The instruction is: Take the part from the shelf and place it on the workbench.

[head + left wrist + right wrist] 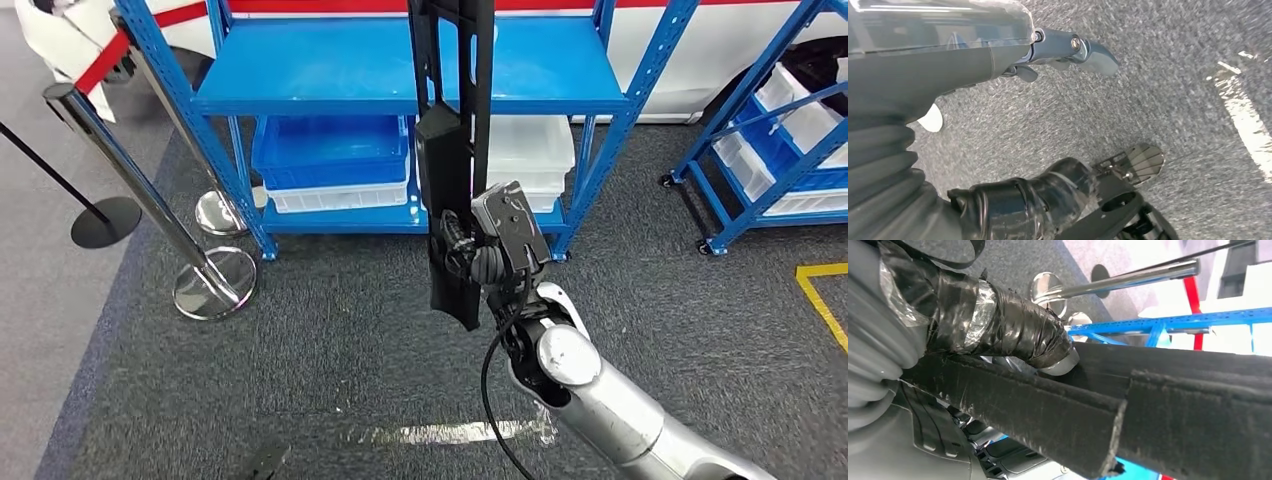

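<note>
Up at the centre of your head view, your right hand (478,262) has its fingers wrapped around the part (455,160), a long black strip held nearly upright, its top running out of the picture and its lower end hanging just below the hand. Your right wrist camera gives you the close look: the taped thumb (1013,335) presses against the part's dark, rough-edged face (1128,410), and the grip looks firm. One silver arm (610,410) comes in from the lower right, with a black cable looping off the wrist. Your left hand (1058,55) hangs over the grey carpet (1168,100), its fingers loosely apart and holding nothing. Behind the part you have one blue shelf (380,70) straight ahead with a bare top deck; on its lower level, count two stacks: a blue bin (330,150) stacked over a white bin (535,150), and white bins to the right, though exactly how many trays sit in those stacks I can't tell you. A second blue rack (770,150) stands off to the right with more blue and white bins. On the left, two chrome barrier posts (150,190) with round bases stand on the carpet's edge. One white tape mark (450,432) lies on the carpet near you, and a yellow line (822,290) shows at the right.
</note>
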